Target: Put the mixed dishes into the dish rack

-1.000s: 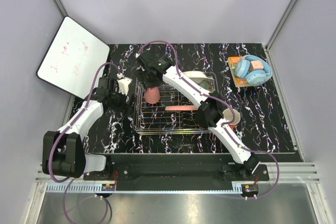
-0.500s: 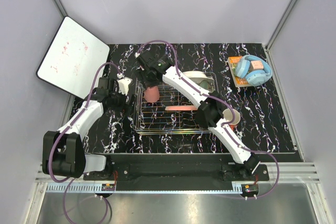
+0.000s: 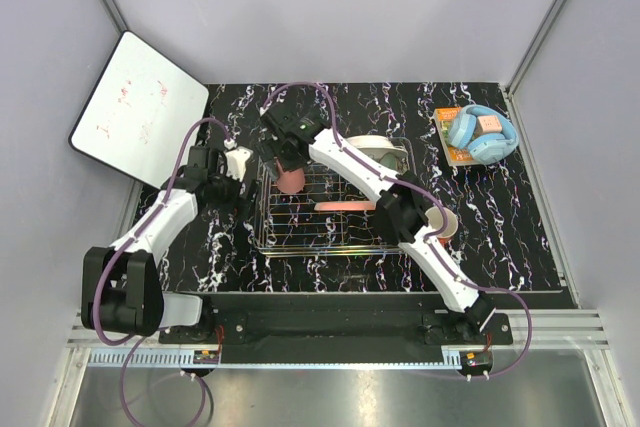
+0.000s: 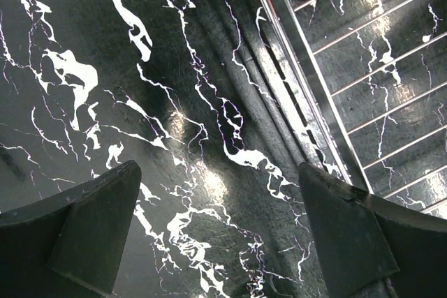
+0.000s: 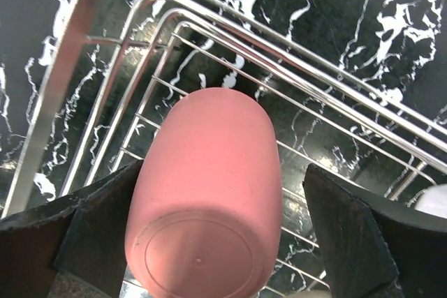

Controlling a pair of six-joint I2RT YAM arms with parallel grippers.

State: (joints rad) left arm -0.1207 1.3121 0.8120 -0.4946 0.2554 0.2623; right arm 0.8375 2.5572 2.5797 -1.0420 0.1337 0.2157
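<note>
The silver wire dish rack stands mid-table. A small pink cup rests bottom-up in its back left corner, filling the right wrist view. My right gripper is open around the cup, with a gap at the right finger. A pink plate lies in the rack, and a white plate sits at its back right. My left gripper is open and empty over the table, just left of the rack's rim. No bowls show.
A pale orange cup stands right of the rack, partly behind my right arm. Light-blue headphones lie on an orange item at the back right. A white board leans at the back left.
My right wrist has shifted slightly toward the near left over the pink cup. The cup has stayed in place in the rack. The left arm has not moved.
</note>
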